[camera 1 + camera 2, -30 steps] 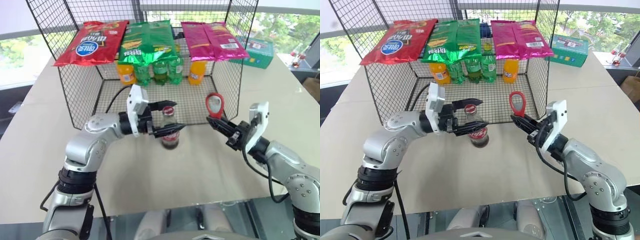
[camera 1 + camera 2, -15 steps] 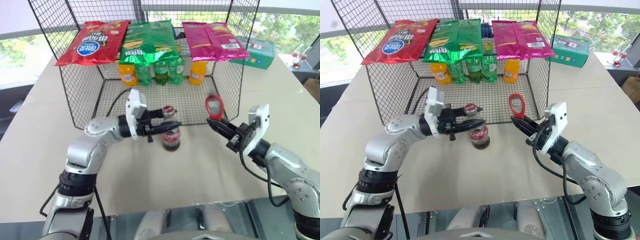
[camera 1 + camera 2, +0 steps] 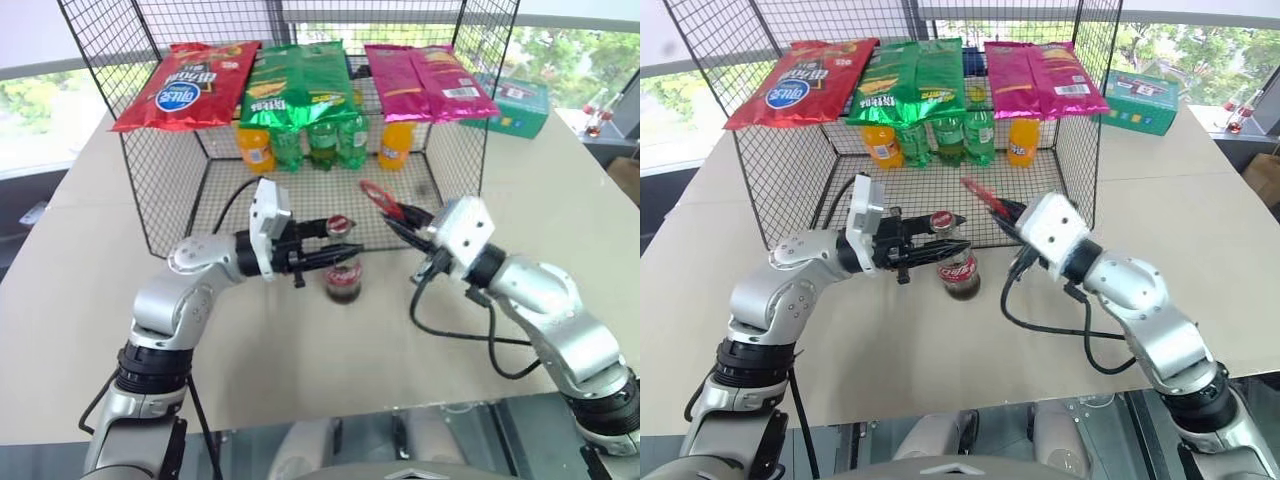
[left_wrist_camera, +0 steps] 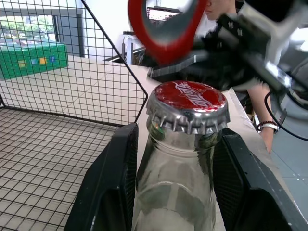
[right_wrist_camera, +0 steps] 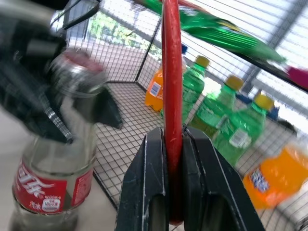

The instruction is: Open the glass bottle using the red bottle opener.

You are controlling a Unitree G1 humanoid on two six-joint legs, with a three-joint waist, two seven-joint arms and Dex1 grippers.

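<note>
Glass bottle (image 3: 343, 280): rigid, slick, breakable, left tool (image 3: 338, 252) clamping its neck; red bottle opener (image 3: 382, 200), stiff, pinched by right tool (image 3: 408, 222).

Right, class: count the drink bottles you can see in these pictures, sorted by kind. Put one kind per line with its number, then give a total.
Orange soda bottles: 2
Green soda bottles: 3
Glass cola bottle: 1
Total: 6
</note>
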